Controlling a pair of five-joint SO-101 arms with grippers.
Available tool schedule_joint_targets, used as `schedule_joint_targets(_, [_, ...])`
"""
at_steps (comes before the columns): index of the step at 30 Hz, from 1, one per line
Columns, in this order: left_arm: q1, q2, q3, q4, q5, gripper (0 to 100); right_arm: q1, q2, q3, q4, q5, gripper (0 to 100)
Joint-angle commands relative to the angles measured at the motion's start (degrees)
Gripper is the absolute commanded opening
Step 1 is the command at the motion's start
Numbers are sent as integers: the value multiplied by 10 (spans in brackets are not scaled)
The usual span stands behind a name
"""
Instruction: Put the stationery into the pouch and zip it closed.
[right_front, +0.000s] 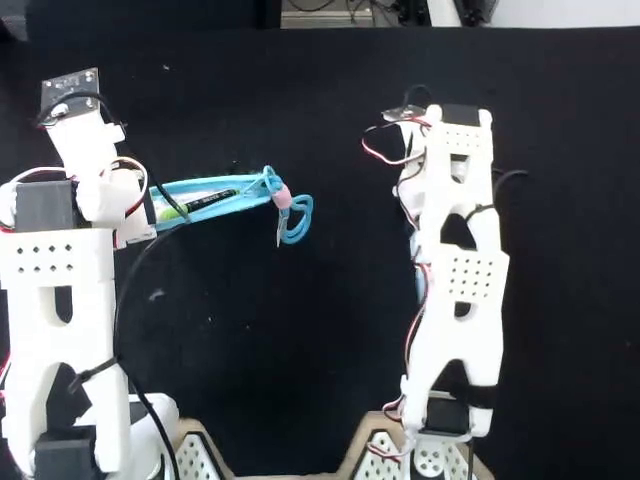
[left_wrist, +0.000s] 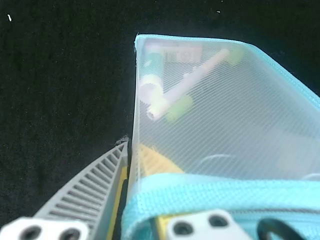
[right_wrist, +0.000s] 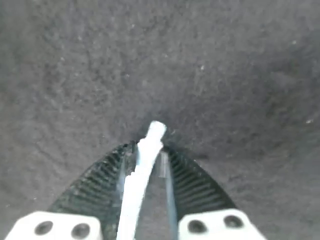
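Black worktop (right_front: 300, 360) under both arms. My left hand (left_wrist: 128, 167) is clamped on the edge of the pouch (left_wrist: 225, 120), well apart from my right hand (right_wrist: 148, 150), which is closed on 1 white stick (right_wrist: 154, 132). Loading step, I judge; next I carry it to the pouch mouth.

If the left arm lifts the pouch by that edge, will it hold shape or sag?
Likely sags: the pouch is thin see-through mesh, pinched at one edge by the left gripper. The pens inside look loose and may slide.
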Motion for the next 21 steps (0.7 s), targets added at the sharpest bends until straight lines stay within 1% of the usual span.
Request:
schedule_joint_targets(1, [-8, 1, 13, -2, 1, 30, -14, -13, -9, 16, 6, 11])
schedule_joint_targets(5, [-8, 1, 13, -2, 1, 30, -16, -87, 39, 16, 6, 10])
schedule_joint_targets(10, [-8, 1, 13, -3, 1, 30, -34, -233, 169, 11, -14, 11])
schedule_joint_targets(16, [-8, 1, 13, -3, 1, 30, -51, -468, 308, -17, -18, 11])
schedule_joint_targets(19, [-8, 1, 13, -3, 1, 30, -70, -592, 367, -31, -18, 11])
schedule_joint_targets(21, [-8, 1, 13, -3, 1, 30, -94, -673, 406, -42, -33, 11])
